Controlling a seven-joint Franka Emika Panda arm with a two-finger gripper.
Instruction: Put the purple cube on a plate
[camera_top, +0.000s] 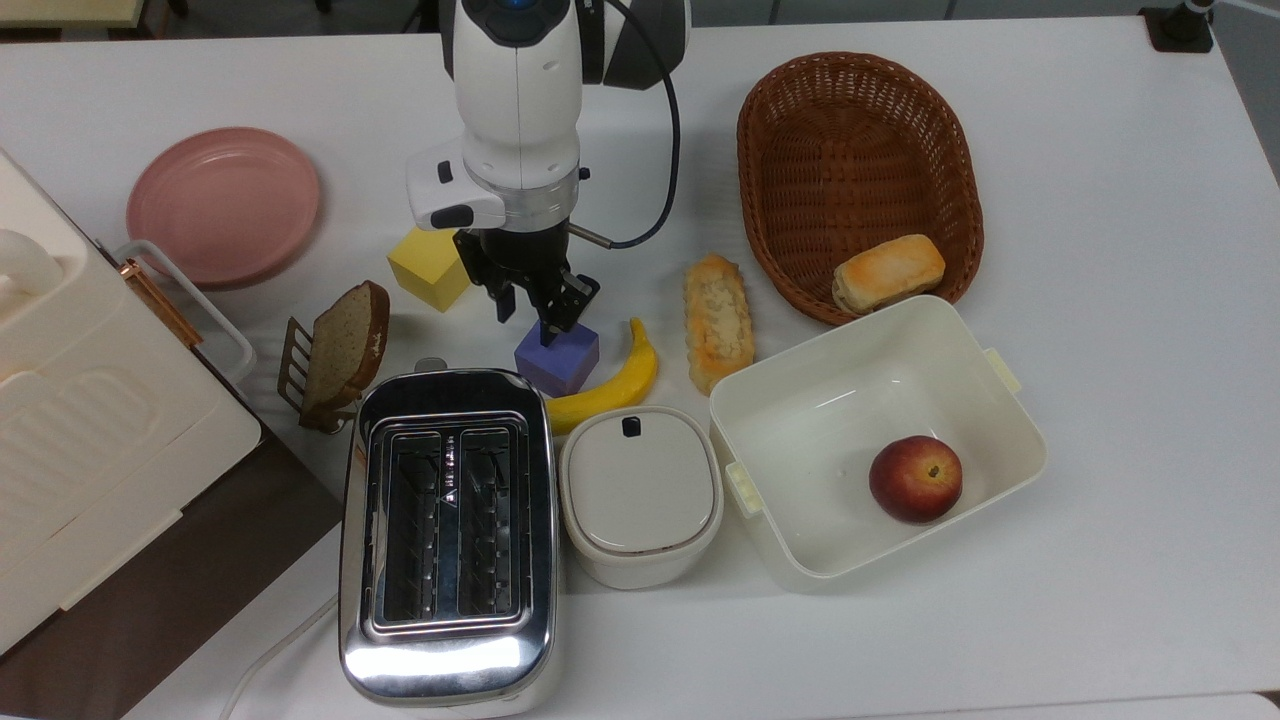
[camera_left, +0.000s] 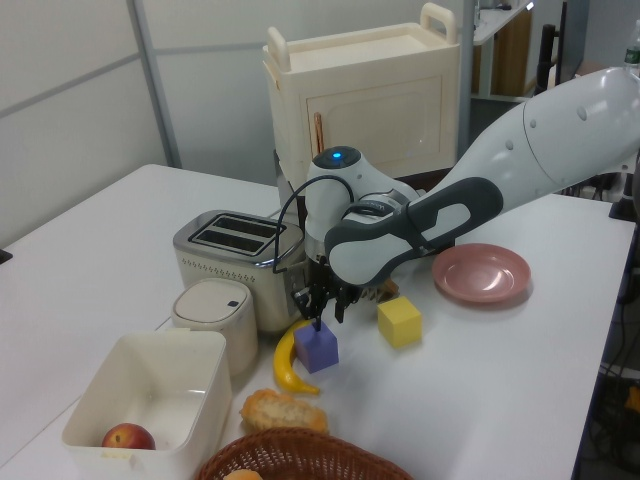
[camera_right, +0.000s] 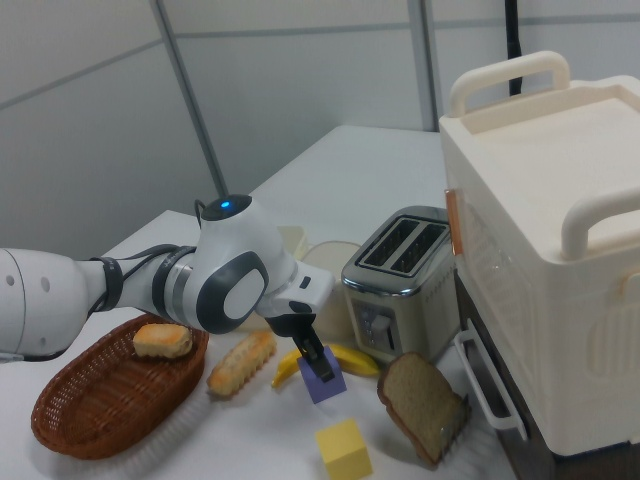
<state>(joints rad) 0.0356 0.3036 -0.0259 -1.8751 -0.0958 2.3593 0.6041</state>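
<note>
Purple cube (camera_top: 556, 359) sits on the white tabletop (camera_top: 1100, 200), just left of the banana (camera_top: 606, 381) in the top view and close in front of the toaster (camera_top: 447, 540). The gripper (camera_top: 536, 312) hangs directly over it with its jaws apart, one finger (camera_top: 504, 303) off the cube's near edge toward the yellow cube (camera_top: 430, 268) and the other reaching down onto or just above the purple top face; whether it touches cannot be told. The cube is not held.

The main risk, as a judgement, is a poor straddle. In the top view the jaws look offset toward one side of the cube, so a descent from here could land a finger on the top face instead of alongside it, pushing the cube into the banana or against the toaster. The cube also sits turned on the tabletop, its sides running diagonally in the top view, so jaws that close across corners could twist it or squeeze it out. Once lifted, the path to the plate (camera_top: 223, 205), well apart toward the top view's upper left, passes over the yellow cube and near the bread slice (camera_top: 345, 342) in its rack.

Being a cube, it has no long axis; it rests flat on one face, with a corner pointing roughly toward the toaster.
</note>
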